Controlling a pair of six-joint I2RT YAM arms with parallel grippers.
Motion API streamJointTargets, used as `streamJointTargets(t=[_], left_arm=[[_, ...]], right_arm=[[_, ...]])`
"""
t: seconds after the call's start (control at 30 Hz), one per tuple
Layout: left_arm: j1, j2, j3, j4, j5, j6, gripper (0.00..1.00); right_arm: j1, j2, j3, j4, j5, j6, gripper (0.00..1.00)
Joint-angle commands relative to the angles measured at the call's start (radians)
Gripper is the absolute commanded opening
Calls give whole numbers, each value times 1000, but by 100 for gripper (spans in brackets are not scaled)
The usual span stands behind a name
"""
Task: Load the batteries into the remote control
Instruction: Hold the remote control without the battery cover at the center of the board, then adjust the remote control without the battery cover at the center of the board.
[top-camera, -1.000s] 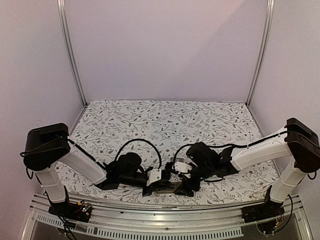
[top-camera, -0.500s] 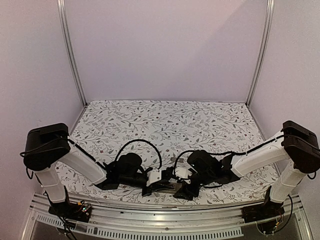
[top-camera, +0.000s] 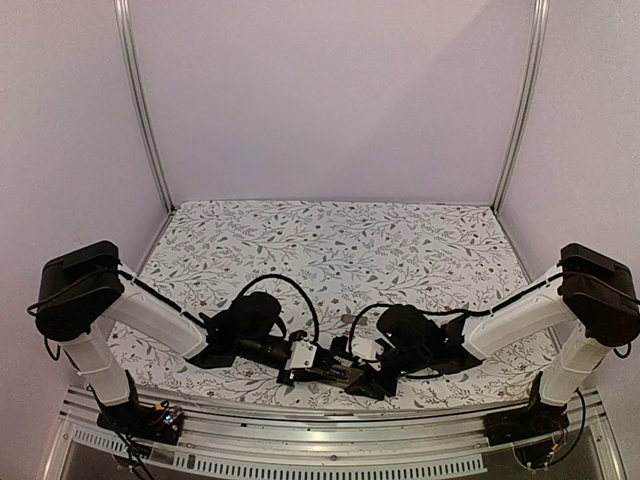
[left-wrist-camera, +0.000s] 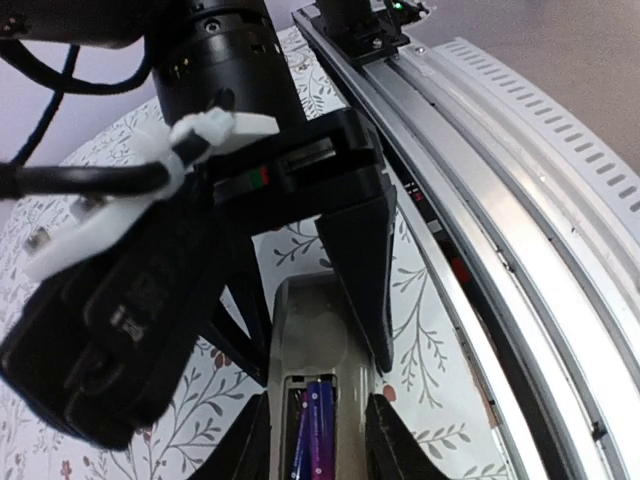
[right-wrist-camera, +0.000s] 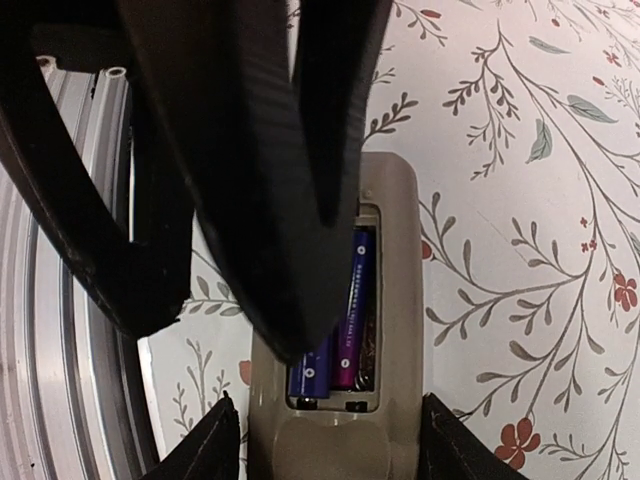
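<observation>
The remote control (left-wrist-camera: 312, 340) lies back up near the table's front edge, its greyish-tan back showing; it also shows in the right wrist view (right-wrist-camera: 395, 300) and dimly in the top view (top-camera: 334, 375). Two batteries (right-wrist-camera: 352, 300), blue and purple, sit side by side in its open recess, also seen in the left wrist view (left-wrist-camera: 322, 425). My left gripper (left-wrist-camera: 320, 445) is opening just above the remote at the recess end. My right gripper (right-wrist-camera: 330, 445) clasps the sides at the other end. In the top view both grippers, left (top-camera: 312, 370) and right (top-camera: 362, 378), meet over it.
The metal rail (left-wrist-camera: 520, 230) of the frame runs close beside the remote along the table's front edge. The floral tablecloth (top-camera: 340, 250) stretches back to the enclosure's walls. The cables of both wrists loop above the grippers.
The right gripper has closed partway around the remote. The left gripper has turned slightly and opened a little above the remote.
</observation>
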Motion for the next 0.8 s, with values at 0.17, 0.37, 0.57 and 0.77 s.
streamJointTargets(t=[0.17, 0.37, 0.57, 0.77], left_arm=[[108, -15, 108, -358, 220, 228, 58], [151, -23, 73, -298, 136, 243, 73], [152, 13, 61, -303, 60, 226, 80], [145, 42, 27, -253, 29, 166, 75]], right_arm=[[10, -53, -33, -20, 0, 16, 70], [10, -130, 28, -94, -28, 19, 77], [-15, -244, 117, -273, -26, 168, 76], [-39, -351, 77, -339, -44, 562, 61]])
